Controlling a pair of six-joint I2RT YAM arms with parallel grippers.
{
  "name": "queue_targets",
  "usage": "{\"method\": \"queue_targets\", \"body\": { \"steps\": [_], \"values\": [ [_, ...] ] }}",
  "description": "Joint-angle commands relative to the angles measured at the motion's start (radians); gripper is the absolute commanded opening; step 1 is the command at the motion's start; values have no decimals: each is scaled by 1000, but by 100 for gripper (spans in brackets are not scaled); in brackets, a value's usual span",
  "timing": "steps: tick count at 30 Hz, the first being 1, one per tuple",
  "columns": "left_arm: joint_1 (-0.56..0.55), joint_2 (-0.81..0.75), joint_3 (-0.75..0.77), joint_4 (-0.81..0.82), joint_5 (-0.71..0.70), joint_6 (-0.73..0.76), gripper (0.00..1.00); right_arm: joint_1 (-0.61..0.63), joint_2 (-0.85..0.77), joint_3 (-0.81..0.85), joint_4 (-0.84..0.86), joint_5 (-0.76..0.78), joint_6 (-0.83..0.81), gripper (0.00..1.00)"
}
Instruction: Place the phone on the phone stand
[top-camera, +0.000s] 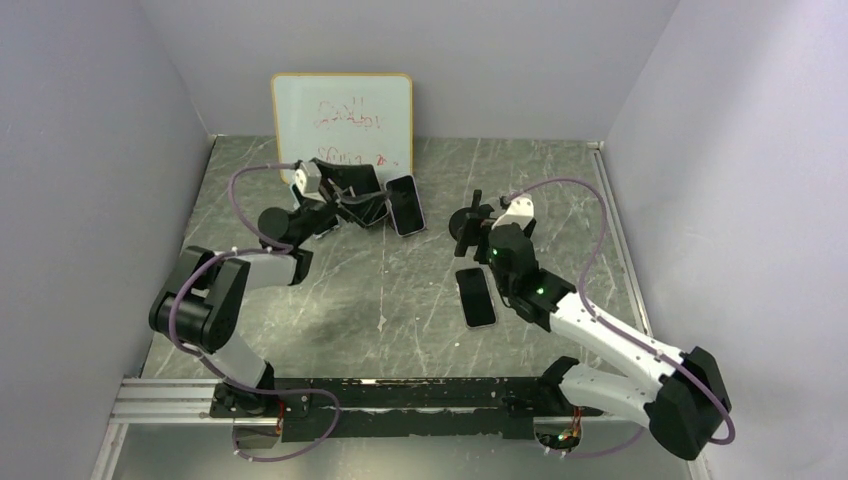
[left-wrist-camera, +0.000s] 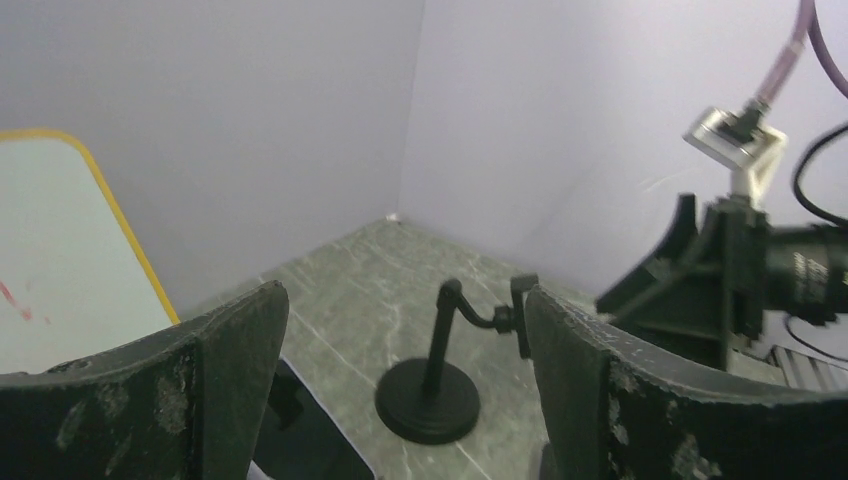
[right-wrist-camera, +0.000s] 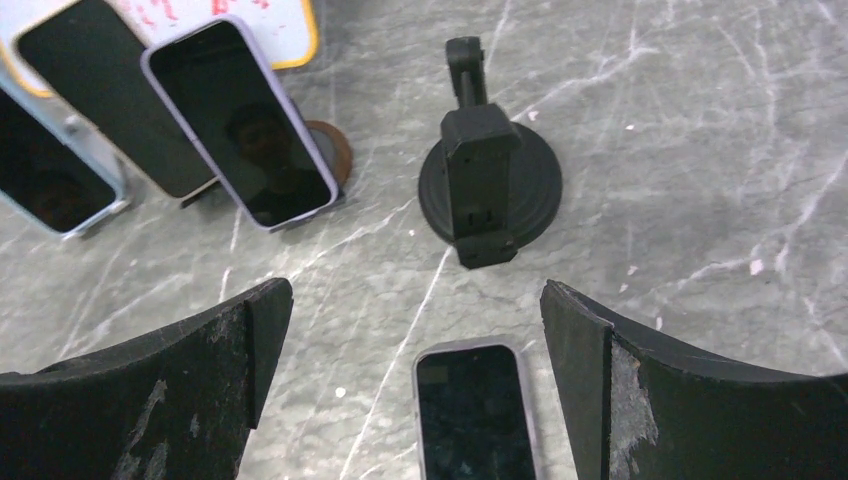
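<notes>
A phone with a dark screen and a lilac case (top-camera: 477, 297) lies flat on the grey marbled table. In the right wrist view the phone (right-wrist-camera: 475, 415) lies below and between my open fingers. My right gripper (right-wrist-camera: 415, 300) hovers above it, open and empty; it also shows in the top view (top-camera: 482, 222). The black phone stand (right-wrist-camera: 488, 180), a round base with an arm and an empty cradle, stands just beyond the phone. It also shows in the left wrist view (left-wrist-camera: 432, 385). My left gripper (left-wrist-camera: 402, 300) is open and empty near the back left (top-camera: 368, 200).
A second lilac-cased phone (top-camera: 405, 205) leans on a brown-based holder (right-wrist-camera: 335, 150) next to my left gripper. Two more phones (right-wrist-camera: 100, 90) lean beside it. A whiteboard (top-camera: 342, 115) stands against the back wall. Grey walls enclose the table.
</notes>
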Motion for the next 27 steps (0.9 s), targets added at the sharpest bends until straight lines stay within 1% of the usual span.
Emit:
{"method": "queue_targets", "body": {
  "steps": [1,5,9,11,15,19,22,24,25,27],
  "values": [
    [-55,-60,-121,94,-93,25,90,-32,97,84,-65,84,-14,99],
    [-97,-35,-216,158,-140,-7,89,-66,196,142,-49,81,-38,95],
    [-124,36,-258,303,-125,-104,86,-83,269,202,-47,89,-64,83],
    [-147,47,-269,307,-126,-111,85,-93,294,228,-53,91,-74,78],
    [-181,46,-286,307,-131,-85,85,-119,316,250,-35,67,-96,71],
    [-189,24,-305,294,-135,-64,86,-141,350,268,-33,44,-105,68],
    [-193,-21,-313,220,-152,-11,85,-149,372,272,-32,26,-98,64],
    [-208,-94,-318,123,-179,72,84,-150,390,273,-32,13,-92,62],
    [-221,-136,-318,50,-209,126,84,-151,397,275,-32,7,-88,61],
    [-259,-236,-297,-196,-295,253,84,-152,410,272,-2,-3,-81,59]
  ]
}}
